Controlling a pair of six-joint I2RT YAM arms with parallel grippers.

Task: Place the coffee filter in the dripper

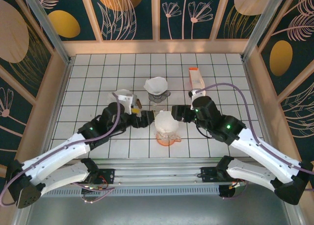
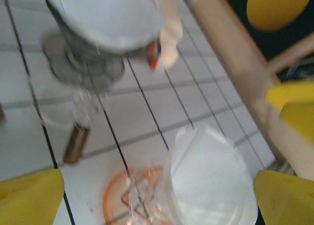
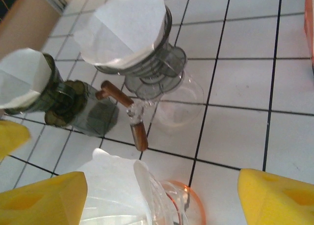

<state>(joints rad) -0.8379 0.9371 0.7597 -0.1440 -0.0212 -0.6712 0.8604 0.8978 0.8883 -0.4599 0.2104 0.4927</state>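
Observation:
A white paper coffee filter (image 1: 164, 120) sits in the clear dripper with an orange base (image 1: 167, 137) at the table's middle. My left gripper (image 1: 146, 119) is just left of it and my right gripper (image 1: 177, 113) just right of it, both open and off the paper. In the left wrist view the filter (image 2: 212, 180) lies inside the clear cone above the orange base (image 2: 116, 195), and the open gripper (image 2: 157, 200) holds nothing. The right wrist view has the filter (image 3: 116, 186) in the dripper (image 3: 171, 205), between the spread fingers of the gripper (image 3: 162, 195).
A grey dripper with its own filter (image 1: 156, 86) stands on a glass carafe with a wooden handle (image 3: 137, 129) behind the centre. A dark green dripper with a filter (image 1: 124, 98) stands at left. An orange-and-white box (image 1: 196, 78) sits at back right.

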